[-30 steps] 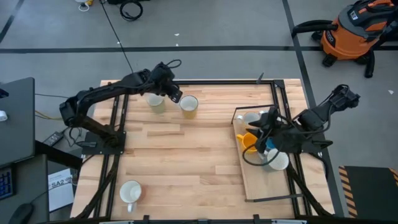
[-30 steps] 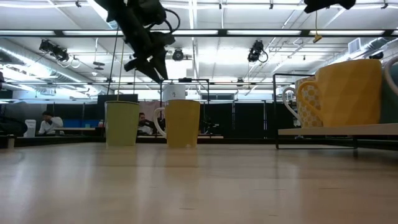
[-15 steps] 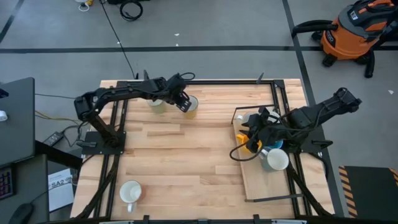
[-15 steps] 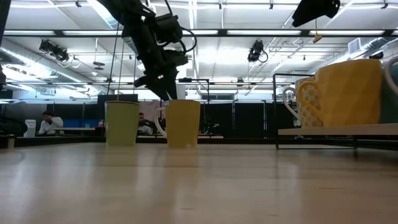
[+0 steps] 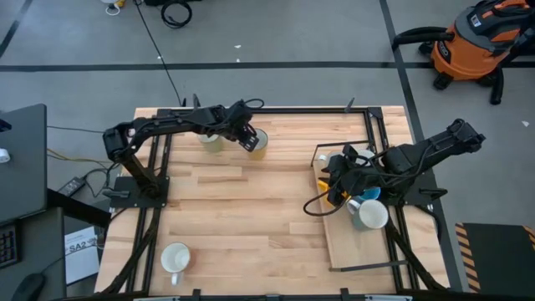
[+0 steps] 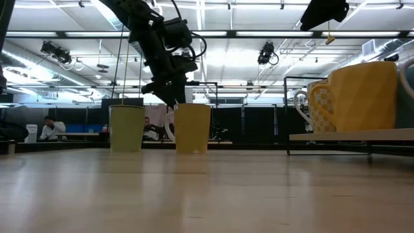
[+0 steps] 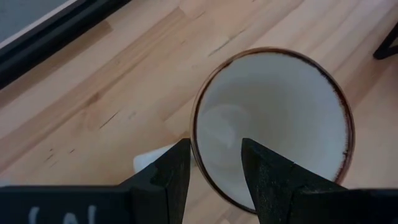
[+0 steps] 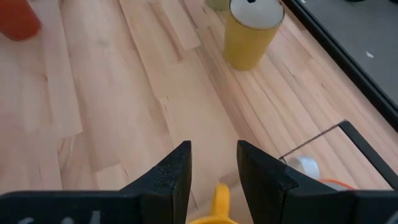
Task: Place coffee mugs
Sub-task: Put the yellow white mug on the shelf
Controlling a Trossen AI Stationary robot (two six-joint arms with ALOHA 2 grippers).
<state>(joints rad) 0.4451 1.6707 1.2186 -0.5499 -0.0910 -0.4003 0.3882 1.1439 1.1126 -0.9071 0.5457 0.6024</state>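
Observation:
A green mug and a yellow mug stand near the table's far edge, one [image 5: 210,140] to the left of the other [image 5: 257,140] [image 6: 193,128]. My left gripper [image 5: 248,139] [image 7: 216,168] is open above the right-hand one, one finger inside its rim and one outside by its handle. A yellow-orange mug [image 5: 336,196] [image 6: 362,97], a blue mug [image 5: 369,194] and two white mugs [image 5: 374,216] [image 5: 338,159] sit on a wooden tray [image 5: 343,242]. My right gripper [image 5: 333,182] [image 8: 213,180] is open over the yellow-orange mug's handle [image 8: 221,199]. A red mug [image 5: 175,257] stands near the table's near left corner. My left gripper comes down from above astride the yellow mug's rim [image 7: 198,155] next to the handle. The outer finger [image 7: 171,171] lies close against the wall; whether it touches cannot be told. My right gripper's fingers flank the yellow handle; contact does not show.
Black frame rails [image 5: 159,167] run along the table's left and right sides, and a thin black stand [image 5: 372,125] rises at the tray's far end. Bare wood lies across the middle of the table [image 5: 251,209]. An orange vacuum [image 5: 472,42] sits on the floor beyond.
My left gripper has moved toward the table's right, from above the gap between the green and yellow mugs to the right one, and come down onto its rim. My right gripper has moved toward the table's left across the tray, ending over the yellow-orange mug.

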